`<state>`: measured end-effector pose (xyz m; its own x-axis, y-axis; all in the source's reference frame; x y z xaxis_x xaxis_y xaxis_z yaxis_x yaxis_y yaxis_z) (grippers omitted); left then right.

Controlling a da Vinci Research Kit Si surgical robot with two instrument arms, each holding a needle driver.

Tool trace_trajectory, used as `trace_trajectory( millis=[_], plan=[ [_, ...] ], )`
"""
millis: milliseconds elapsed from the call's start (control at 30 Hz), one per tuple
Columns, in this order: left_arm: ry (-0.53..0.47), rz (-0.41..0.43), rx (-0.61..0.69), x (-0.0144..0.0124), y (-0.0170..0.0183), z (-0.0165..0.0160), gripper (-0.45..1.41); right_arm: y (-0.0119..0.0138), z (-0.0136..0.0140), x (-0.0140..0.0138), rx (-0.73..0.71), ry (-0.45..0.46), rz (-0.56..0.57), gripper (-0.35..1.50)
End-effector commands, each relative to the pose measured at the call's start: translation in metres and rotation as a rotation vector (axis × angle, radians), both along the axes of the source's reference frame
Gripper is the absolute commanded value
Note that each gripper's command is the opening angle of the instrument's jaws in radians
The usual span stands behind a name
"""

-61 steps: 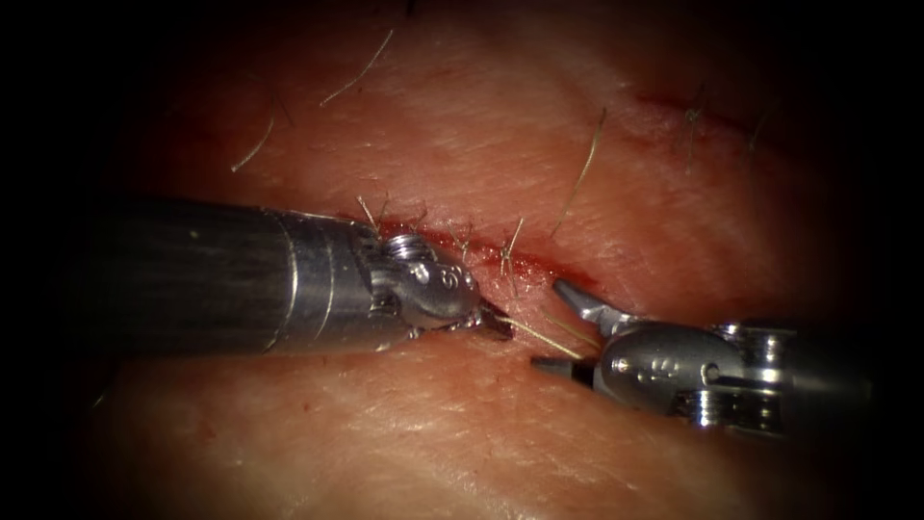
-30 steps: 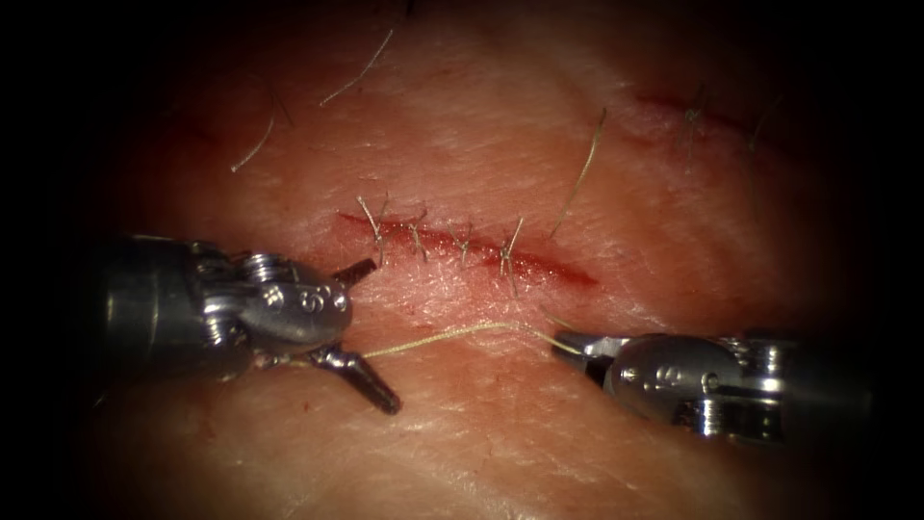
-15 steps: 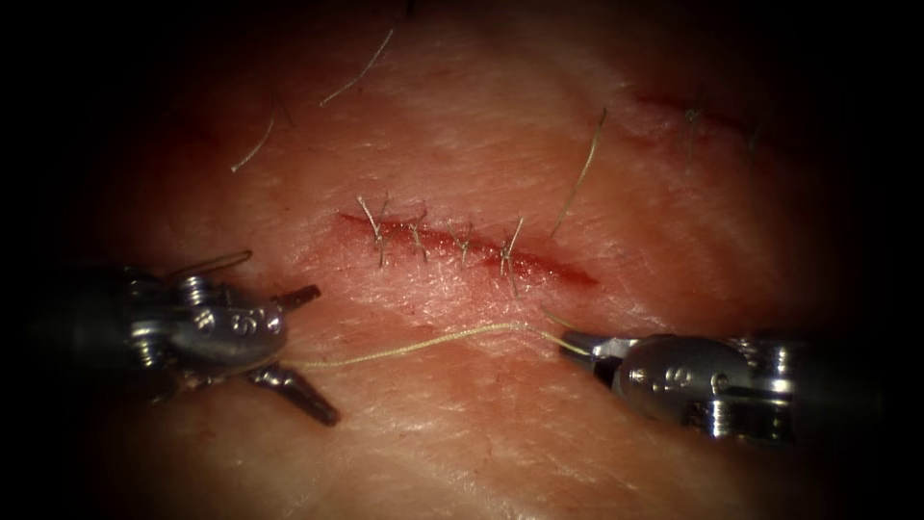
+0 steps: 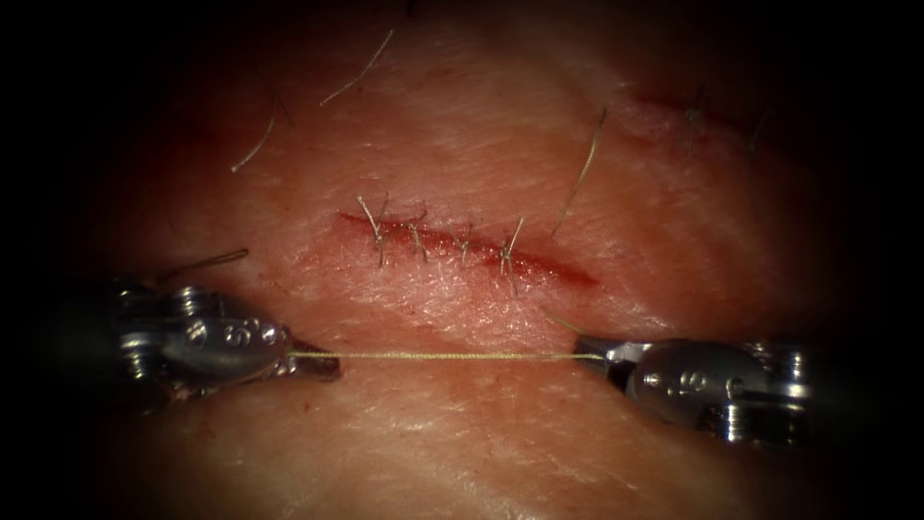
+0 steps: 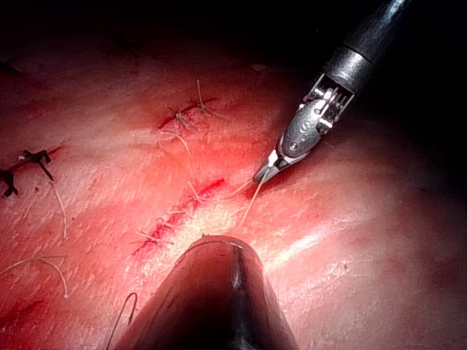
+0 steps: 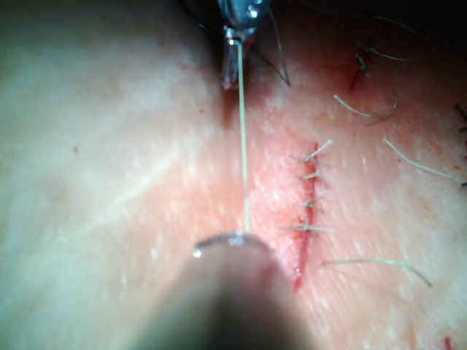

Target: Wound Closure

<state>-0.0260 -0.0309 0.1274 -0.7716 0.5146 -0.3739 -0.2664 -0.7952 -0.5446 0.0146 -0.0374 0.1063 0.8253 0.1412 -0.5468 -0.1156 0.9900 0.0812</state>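
Observation:
A length of pale thread (image 4: 452, 355) runs taut between my two tools, in front of the cut (image 4: 462, 246), which is red and carries several stitches. My left tool (image 4: 322, 366) is shut on the thread's left end, short of the cut's left end. My right tool (image 4: 592, 349) is shut on the thread's right end, below the cut's right end. Neither tool holds a needle. In the left wrist view the right tool (image 5: 264, 173) grips the thread (image 5: 252, 200). The right wrist view has the left tool (image 6: 232, 69) gripping the thread (image 6: 243, 146) beside the stitched cut (image 6: 306, 204).
Loose pale strands lie on the tissue behind the cut (image 4: 577, 178) and at the back left (image 4: 361, 67). A second dark red mark (image 4: 674, 104) sits at the back right. Red fluid stains the tissue along the cut.
My left tool drew back to the left with its jaws open, then shut on the thread. The slack, curved thread is now pulled straight. The right tool shifted slightly right, still shut.

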Motion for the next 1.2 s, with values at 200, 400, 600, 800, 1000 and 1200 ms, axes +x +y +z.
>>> trace_trajectory(
  millis=[200, 400, 600, 800, 1000, 1200],
  plan=[
    [-0.015, -0.017, -0.004, -0.0008, 0.0005, 0.0009, -0.45, -0.0004, 0.0005, 0.0006, -0.026, 0.031, 0.024, -0.03],
    [-0.048, -0.078, -0.042, -0.0017, 0.0022, 0.0019, -0.45, -0.0006, -0.0004, 0.0004, -0.016, 0.081, 0.092, 1.26],
    [-0.093, -0.059, -0.096, -0.0018, 0.0028, 0.0025, -0.45, -0.0007, -0.0017, -0.0001, -0.004, 0.1, 0.132, 1.36],
    [-0.168, -0.001, -0.138, -0.0018, 0.0027, 0.0024, -0.45, -0.0003, -0.004, -0.0008, -0.021, 0.143, 0.171, 1.43],
    [-0.172, 0.007, -0.144, -0.0021, 0.0028, 0.0024, -0.45, -0.0003, -0.0059, 0.0005, -0.023, 0.168, 0.191, 1.48],
    [-0.18, 0.009, -0.146, -0.0023, 0.0035, 0.0019, -0.45, 0.0006, -0.0064, 0.0002, -0.005, 0.188, 0.191, 1.46]
  ],
)
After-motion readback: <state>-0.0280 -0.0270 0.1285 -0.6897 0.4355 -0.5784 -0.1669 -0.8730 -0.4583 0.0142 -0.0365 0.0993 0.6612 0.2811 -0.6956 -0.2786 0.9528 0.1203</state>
